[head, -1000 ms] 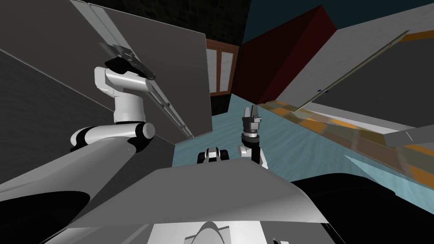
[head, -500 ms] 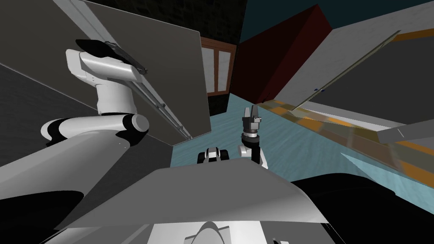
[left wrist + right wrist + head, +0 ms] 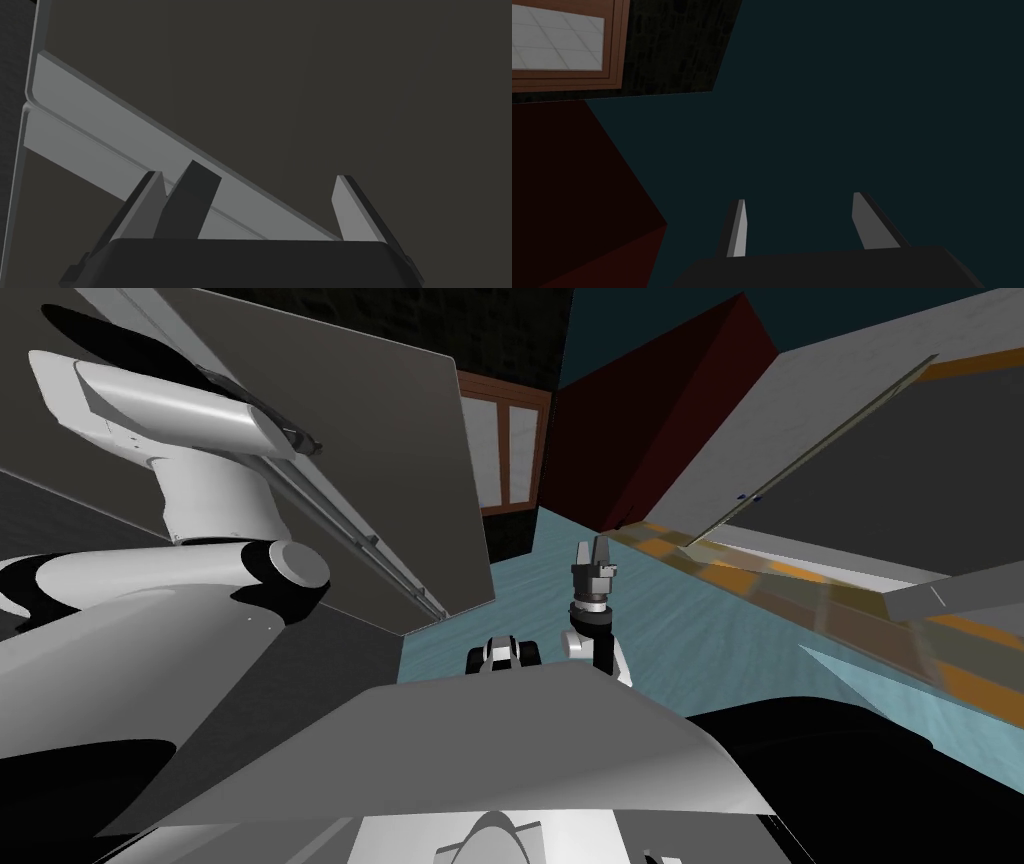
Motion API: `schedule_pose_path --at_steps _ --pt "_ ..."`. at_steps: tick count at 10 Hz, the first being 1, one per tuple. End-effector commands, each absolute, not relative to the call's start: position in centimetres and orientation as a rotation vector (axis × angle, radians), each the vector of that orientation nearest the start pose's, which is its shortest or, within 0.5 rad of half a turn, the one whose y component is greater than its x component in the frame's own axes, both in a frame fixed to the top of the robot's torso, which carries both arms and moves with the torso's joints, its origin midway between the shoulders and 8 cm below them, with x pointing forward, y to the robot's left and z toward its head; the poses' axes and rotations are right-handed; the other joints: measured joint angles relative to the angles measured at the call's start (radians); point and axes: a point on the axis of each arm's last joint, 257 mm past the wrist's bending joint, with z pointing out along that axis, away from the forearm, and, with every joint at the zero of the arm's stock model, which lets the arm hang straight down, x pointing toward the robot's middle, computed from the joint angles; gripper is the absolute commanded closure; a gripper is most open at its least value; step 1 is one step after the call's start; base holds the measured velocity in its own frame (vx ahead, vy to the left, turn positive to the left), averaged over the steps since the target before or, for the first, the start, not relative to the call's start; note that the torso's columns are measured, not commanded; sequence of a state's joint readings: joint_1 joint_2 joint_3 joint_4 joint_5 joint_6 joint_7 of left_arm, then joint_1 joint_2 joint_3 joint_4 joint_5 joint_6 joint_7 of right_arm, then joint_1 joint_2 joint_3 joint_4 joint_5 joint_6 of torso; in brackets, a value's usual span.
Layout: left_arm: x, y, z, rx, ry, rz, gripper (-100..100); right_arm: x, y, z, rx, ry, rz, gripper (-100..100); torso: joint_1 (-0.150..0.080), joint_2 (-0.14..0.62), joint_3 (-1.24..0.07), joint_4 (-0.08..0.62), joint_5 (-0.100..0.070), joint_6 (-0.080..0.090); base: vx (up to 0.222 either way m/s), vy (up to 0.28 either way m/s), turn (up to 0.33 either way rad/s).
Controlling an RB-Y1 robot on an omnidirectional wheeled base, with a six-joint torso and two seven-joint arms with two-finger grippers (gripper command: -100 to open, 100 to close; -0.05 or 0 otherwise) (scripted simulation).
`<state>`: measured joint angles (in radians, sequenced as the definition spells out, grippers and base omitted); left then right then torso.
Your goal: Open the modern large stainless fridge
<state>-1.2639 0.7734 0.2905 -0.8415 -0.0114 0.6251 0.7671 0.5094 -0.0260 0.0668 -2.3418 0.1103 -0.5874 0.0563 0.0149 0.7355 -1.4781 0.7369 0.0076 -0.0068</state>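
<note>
Left hand (image 3: 248,174) spread at one fridge handle (image 3: 100,135).

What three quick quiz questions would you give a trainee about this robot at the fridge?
1. True or false: the right gripper is clamped on the fridge's handle.
2. Multiple choice: the left gripper has its fingers A) shut with nothing between them; B) open, one either side of the handle; C) shut on a cup.
3. Short answer: which arm reaches up to the fridge door?
Key: 1 false; 2 B; 3 left.
</note>
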Motion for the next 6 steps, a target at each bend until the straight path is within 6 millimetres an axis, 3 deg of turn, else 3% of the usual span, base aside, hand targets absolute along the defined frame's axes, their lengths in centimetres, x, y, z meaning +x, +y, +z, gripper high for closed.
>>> schedule_pose_path --at_steps 1,6 --pt "65.3 58.3 25.2 -1.677 0.297 -1.347 -100 31.9 -23.6 6.1 0.445 0.609 1.278 0 -0.001 0.000 0.000 0.000 0.000 0.000 0.019 -0.083 -0.049" --pt "63.4 61.1 26.2 -1.742 0.206 -1.359 -100 31.9 -23.6 6.1 0.444 0.609 1.278 0 0.001 0.003 0.003 0.002 0.001 -0.002 0.018 -0.041 -0.018"
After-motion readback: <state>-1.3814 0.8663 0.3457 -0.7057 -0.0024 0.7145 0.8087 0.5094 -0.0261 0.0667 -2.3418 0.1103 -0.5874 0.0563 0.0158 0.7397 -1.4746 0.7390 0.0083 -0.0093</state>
